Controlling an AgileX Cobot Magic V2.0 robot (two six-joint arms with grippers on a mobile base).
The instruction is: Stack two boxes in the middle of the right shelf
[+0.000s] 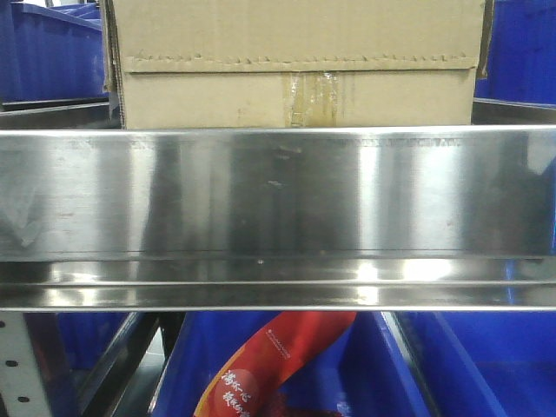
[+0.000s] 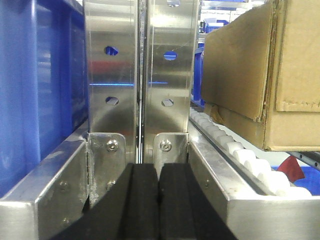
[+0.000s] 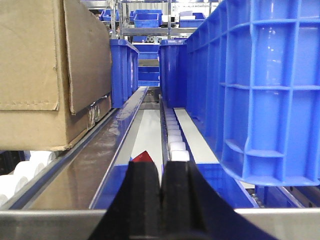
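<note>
The plain brown corrugated cardboard carton [image 1: 295, 65] sits on the shiny stainless-steel shelf tier [image 1: 278, 200], on white roller rails [image 2: 250, 162]. Both black grippers, left [image 2: 159, 200] and right [image 3: 161, 200], are closed and empty. A second carton, seemingly out of view, could tip the first if set off-centre.

Bright, even light; soft glare streaks the steel shelf lip [image 1: 278, 191], and all views stay slightly soft.
</note>
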